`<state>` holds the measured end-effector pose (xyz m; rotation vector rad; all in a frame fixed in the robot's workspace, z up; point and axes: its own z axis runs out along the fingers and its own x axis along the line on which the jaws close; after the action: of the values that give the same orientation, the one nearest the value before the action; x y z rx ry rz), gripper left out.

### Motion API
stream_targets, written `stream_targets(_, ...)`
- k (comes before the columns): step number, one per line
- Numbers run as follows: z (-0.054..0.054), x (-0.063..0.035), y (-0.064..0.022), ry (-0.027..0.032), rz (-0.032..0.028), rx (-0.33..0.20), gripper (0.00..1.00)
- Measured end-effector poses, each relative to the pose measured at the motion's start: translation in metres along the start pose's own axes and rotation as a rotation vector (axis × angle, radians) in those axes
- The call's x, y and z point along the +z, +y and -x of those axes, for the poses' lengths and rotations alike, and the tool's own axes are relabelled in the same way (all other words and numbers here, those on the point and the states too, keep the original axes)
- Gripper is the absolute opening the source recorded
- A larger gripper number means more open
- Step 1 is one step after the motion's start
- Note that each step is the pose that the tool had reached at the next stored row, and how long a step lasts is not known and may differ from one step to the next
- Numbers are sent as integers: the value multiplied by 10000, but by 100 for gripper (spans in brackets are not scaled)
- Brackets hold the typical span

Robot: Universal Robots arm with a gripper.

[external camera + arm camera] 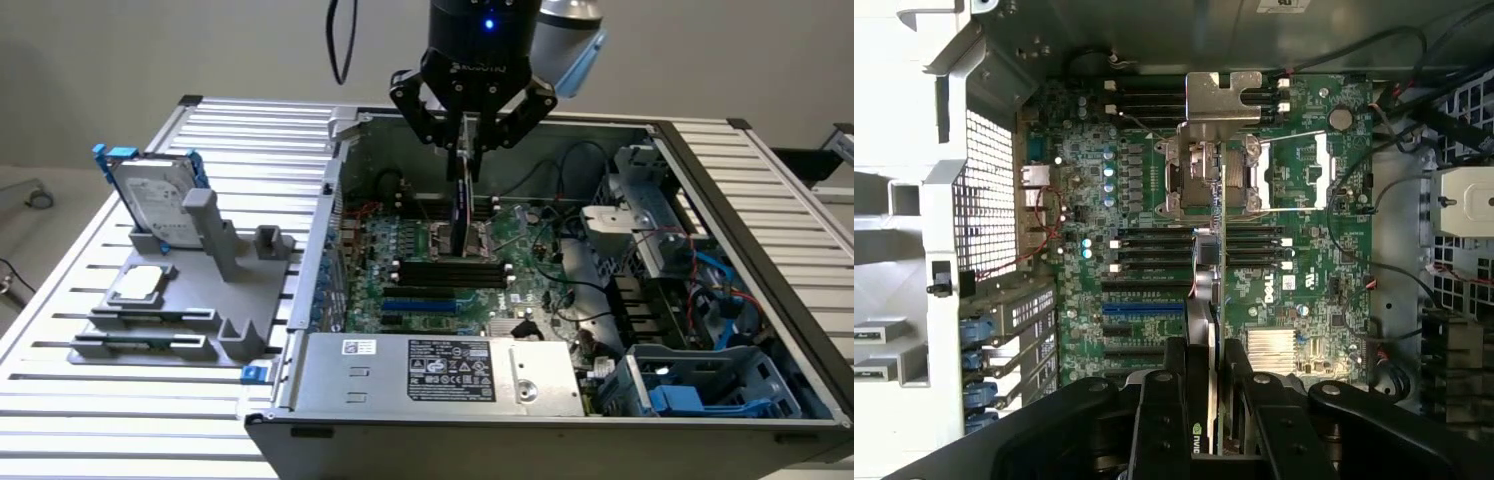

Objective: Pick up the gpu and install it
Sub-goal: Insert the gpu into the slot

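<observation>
My gripper point(467, 140) hangs over the open computer case point(320, 230) and is shut on the gpu point(462, 205). The card hangs edge-on and upright below the fingers, its lower end above the green motherboard point(427, 250) near the middle sockets. In the wrist view the black fingers point(1159, 400) clamp the card's thin edge, where the gpu point(1206, 300) runs away from the camera to its silver end bracket point(1222, 100). Under it lie the motherboard point(1304, 290), its black memory slots and the blue and black expansion slots point(1144, 310). I cannot tell whether the card touches the board.
On the exterior view's left a grey fixture point(214, 300) holds a silver hard drive with blue rails point(154, 200) and a small square silver chip point(140, 285). The power supply point(427, 370) fills the case's front. Cables and drive cages point(681, 300) crowd the right side.
</observation>
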<state>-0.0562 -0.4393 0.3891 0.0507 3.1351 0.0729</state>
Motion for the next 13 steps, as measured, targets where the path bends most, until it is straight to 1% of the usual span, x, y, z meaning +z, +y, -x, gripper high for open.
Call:
stream_targets(9,-3,1,0,-7,0,4,26)
stream_targets(11,-4,3,0,1,3,-173,26)
stream_targets(13,-5,10,0,16,9,-524,26)
